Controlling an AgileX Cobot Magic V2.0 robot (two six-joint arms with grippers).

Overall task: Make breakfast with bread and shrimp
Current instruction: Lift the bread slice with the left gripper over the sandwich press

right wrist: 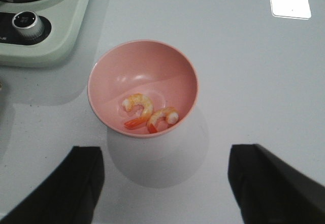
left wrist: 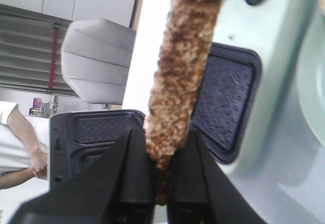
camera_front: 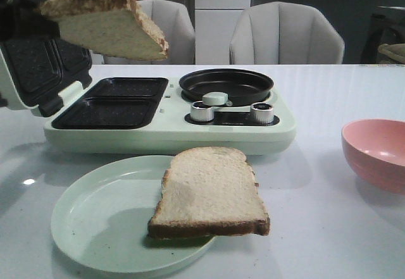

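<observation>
My left gripper (left wrist: 161,178) is shut on the crust of one bread slice (camera_front: 107,29) and holds it in the air above the open sandwich maker (camera_front: 126,105); the slice shows edge-on in the left wrist view (left wrist: 183,66). The second bread slice (camera_front: 209,193) lies on a pale green plate (camera_front: 95,228), overhanging its right rim. Two shrimp (right wrist: 138,109) (right wrist: 163,118) lie in a pink bowl (right wrist: 111,76). My right gripper (right wrist: 165,183) is open and empty, a little short of the bowl above the table. The right gripper is out of the front view.
The pale green breakfast machine has two dark sandwich wells (camera_front: 111,112), a raised lid (camera_front: 35,64), a small round black pan (camera_front: 226,84) and two knobs (camera_front: 261,112). The pink bowl (camera_front: 374,152) stands at the right edge of the front view. Two grey chairs (camera_front: 285,35) stand behind the table.
</observation>
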